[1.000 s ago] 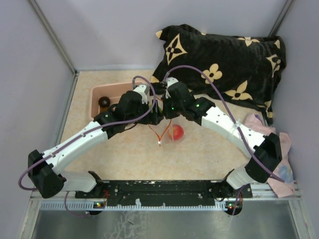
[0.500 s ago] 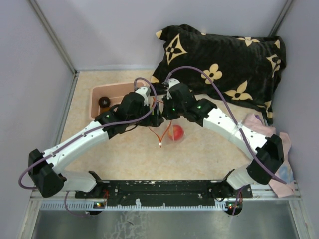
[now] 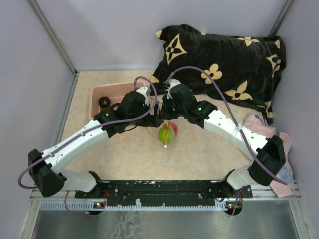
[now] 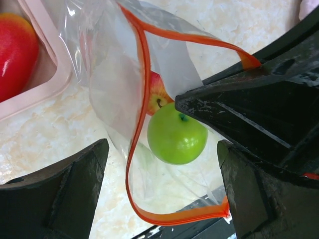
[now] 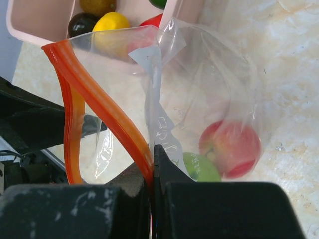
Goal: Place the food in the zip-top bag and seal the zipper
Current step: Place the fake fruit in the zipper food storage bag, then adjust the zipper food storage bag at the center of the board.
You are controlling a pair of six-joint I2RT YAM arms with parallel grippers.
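Zip-top bag (image 5: 214,84) hangs over the middle of the table (image 3: 124,154), just beside the right end of the pink bin (image 3: 95,92), and its mouth gapes wide. My right gripper (image 5: 152,172) is clamped on the zipper (image 5: 99,107). The orange strip runs straight into the pinched jaws, and the rest of it loops free. I cannot tell whether the bag's bottom touches the table.

My left gripper (image 4: 162,162) is spread wide and holds nothing. Its fingers (image 4: 60,194) stand on either side of the bag's mouth, and I cannot tell whether the strip brushes them.

Inside the bag a green toy apple (image 4: 177,139) lies against a red toy apple (image 4: 158,94), both low in the plastic.

More food sits in the bin toward the table's far left. From the right wrist I see a yellow piece (image 5: 112,22) touching a dark brown piece (image 5: 82,23). The left wrist shows a red-and-orange fruit (image 4: 17,47) against the bin wall.
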